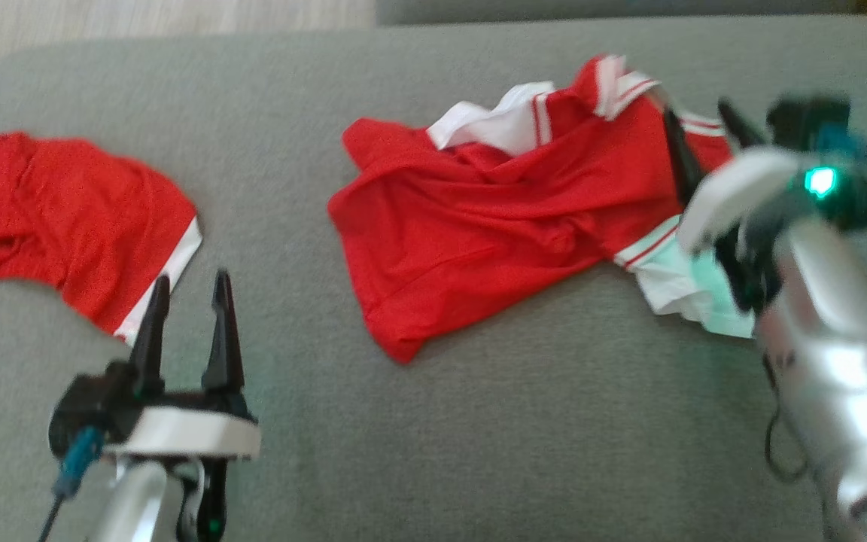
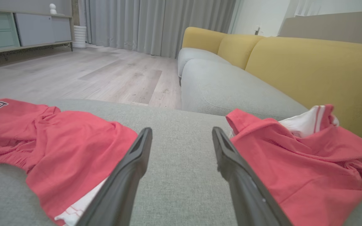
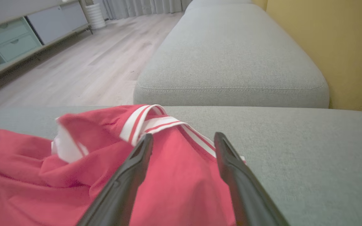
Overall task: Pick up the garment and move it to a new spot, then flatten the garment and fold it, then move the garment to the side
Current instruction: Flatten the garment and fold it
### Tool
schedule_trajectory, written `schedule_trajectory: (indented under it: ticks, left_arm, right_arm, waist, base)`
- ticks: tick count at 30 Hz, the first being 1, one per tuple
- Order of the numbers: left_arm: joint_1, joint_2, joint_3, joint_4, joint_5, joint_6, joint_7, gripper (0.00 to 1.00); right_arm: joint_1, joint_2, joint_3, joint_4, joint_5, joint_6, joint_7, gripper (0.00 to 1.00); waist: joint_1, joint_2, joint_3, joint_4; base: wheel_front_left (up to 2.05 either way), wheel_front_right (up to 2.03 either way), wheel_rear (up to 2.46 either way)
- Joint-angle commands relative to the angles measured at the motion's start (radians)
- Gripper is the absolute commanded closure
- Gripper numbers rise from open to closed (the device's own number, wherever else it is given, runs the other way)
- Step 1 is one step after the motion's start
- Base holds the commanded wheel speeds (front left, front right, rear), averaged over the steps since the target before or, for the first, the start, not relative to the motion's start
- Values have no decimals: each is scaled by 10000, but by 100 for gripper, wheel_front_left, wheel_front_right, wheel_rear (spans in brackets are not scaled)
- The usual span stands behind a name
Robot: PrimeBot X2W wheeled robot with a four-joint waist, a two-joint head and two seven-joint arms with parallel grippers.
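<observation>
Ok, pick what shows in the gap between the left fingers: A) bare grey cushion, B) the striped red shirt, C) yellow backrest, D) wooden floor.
A: the left fingers frame bare grey cushion, with the striped shirt on one side and another red garment on the other.

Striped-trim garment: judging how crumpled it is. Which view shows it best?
Head view: nearly the whole garment shows, bunched on the cushion. Left wrist view gives its near side obliquely; right wrist view its striped edge by the right gripper.
</observation>
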Motion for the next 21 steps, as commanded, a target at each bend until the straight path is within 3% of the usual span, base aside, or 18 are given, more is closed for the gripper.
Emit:
schedule_trajectory:
  ticks: [1,10,21]
  left_arm:
    - [48,225,433,-269,105,72,-95,0]
    - [1005,287,596,-435,266,226,-95,0]
    - [1562,350,713,-459,504,460,-95,0]
  right_arm:
    - [321,121,46,-555,117,75,-298,0]
    - [3703,393,-1315,-3369,-215,75,-1494,0]
    - [6965,1020,-1934,-7370,-1028,75,-306,0]
  waist:
    - [1,0,-476,-434]
    - [1,0,-1516,-1252]
    - [1,0,-1999,-1546]
  base:
    - [0,0,0]
    - [0,0,0]
    - [0,0,0]
